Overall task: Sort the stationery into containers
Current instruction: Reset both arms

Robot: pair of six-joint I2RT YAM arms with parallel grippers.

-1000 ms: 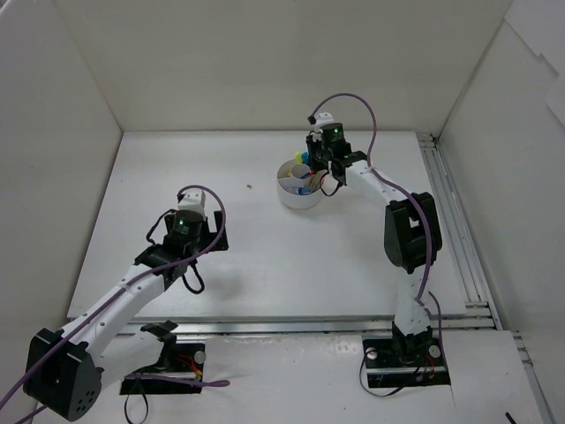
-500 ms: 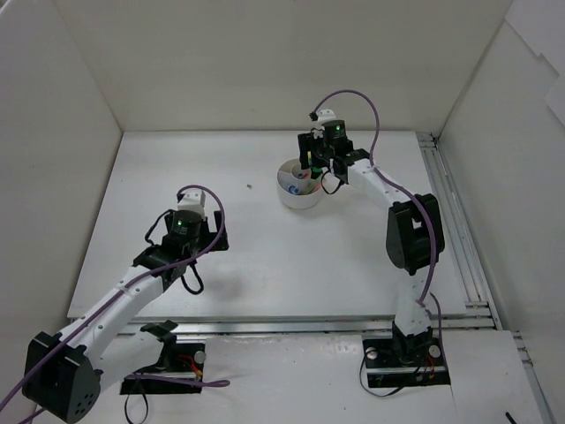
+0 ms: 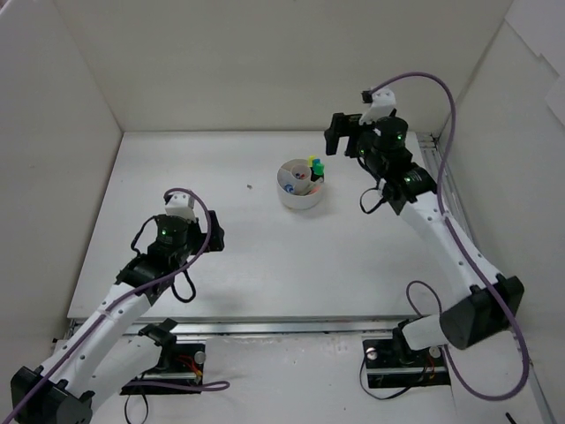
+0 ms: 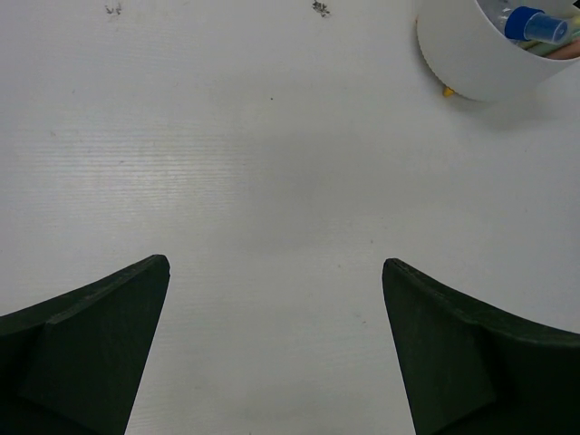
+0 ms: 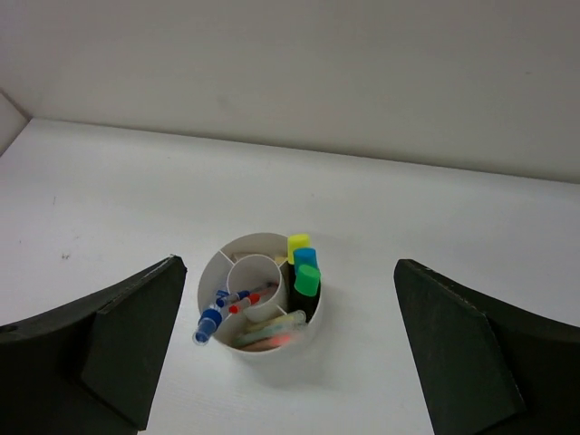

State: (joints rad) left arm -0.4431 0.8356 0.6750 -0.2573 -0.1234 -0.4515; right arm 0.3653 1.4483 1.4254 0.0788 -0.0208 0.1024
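Note:
The white round container point(image 3: 300, 196) stands at the back middle of the table. Three black highlighters stand side by side in one compartment, with a yellow cap point(image 5: 298, 244), a blue cap point(image 5: 304, 257) and a green cap point(image 5: 308, 279). Thin blue and red pens point(image 5: 237, 302) and a clear blue-capped tube point(image 5: 210, 323) lean out of other compartments. My right gripper point(image 3: 336, 133) hangs open, raised above and right of the tub point(image 5: 272, 350), with nothing between its fingers. My left gripper point(image 3: 178, 228) is open and empty over bare table, and the tub point(image 4: 462, 63) lies far ahead to its right.
White walls enclose the table on the left, back and right. A metal rail point(image 3: 450, 221) runs along the right edge and another along the front. A tiny yellow bit point(image 4: 448, 91) lies at the tub's foot. Dark specks point(image 4: 320, 9) mark the table.
My right gripper has opened, risen and drawn back to the right from over the tub, where a green-capped highlighter now shows. The left arm has risen slightly.

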